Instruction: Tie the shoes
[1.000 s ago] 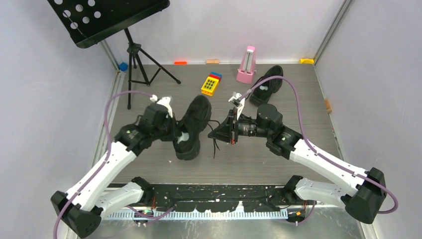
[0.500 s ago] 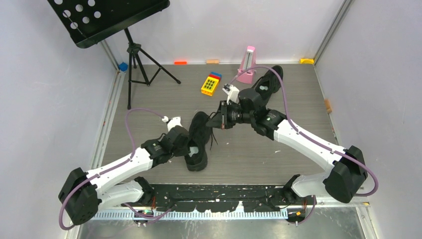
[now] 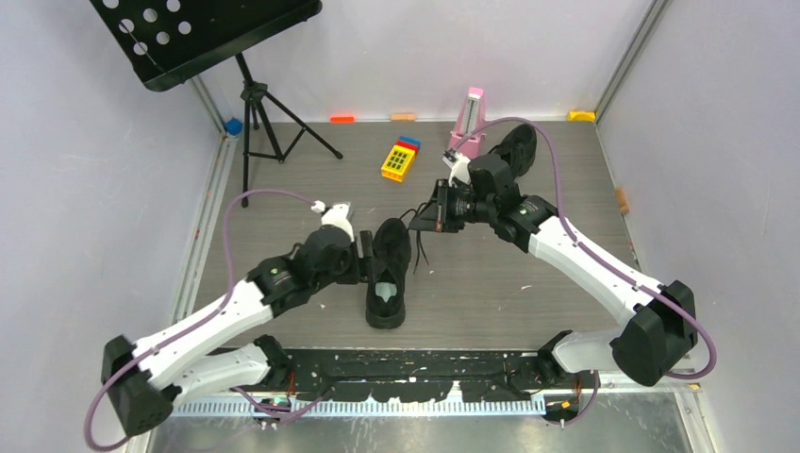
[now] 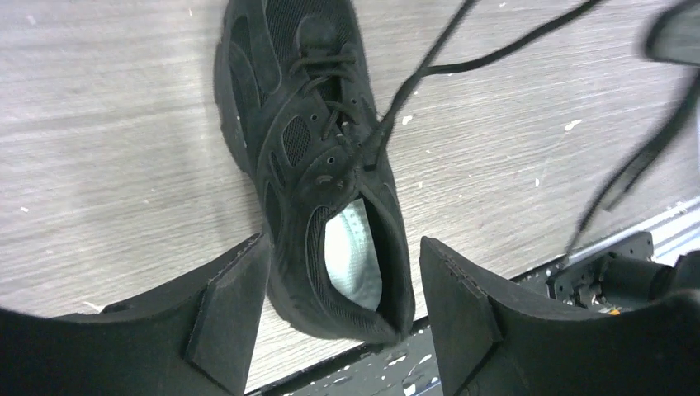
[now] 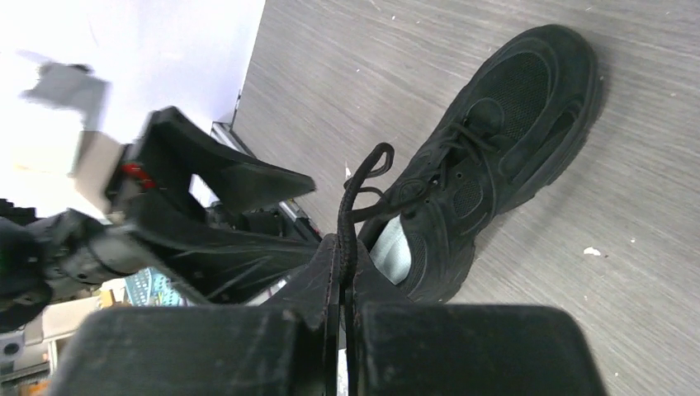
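One black shoe [image 3: 388, 274] lies flat on its sole mid-table, toe pointing away, its pale insole patch [image 4: 353, 256] showing. My left gripper [image 4: 338, 318] is open beside its left side, fingers [image 4: 227, 313] apart and touching nothing. The right gripper [image 5: 342, 260] is shut on a thin black lace [image 5: 357, 194] that runs slack from this shoe [image 5: 487, 157] up to it. From above, the right gripper [image 3: 422, 219] hangs just right of the toe. The second shoe [image 3: 517, 148] sits at the back right, partly behind the right arm.
A black music stand [image 3: 208, 38] on a tripod [image 3: 259, 123] stands at the back left. A pink metronome [image 3: 467, 121] and a yellow toy block [image 3: 400, 159] sit near the back wall. The arms' base rail [image 3: 425, 363] runs along the near edge.
The left gripper has opened and let go of the shoe, which now lies straighter and a little further right. The right gripper has kept the lace and moved slightly away.
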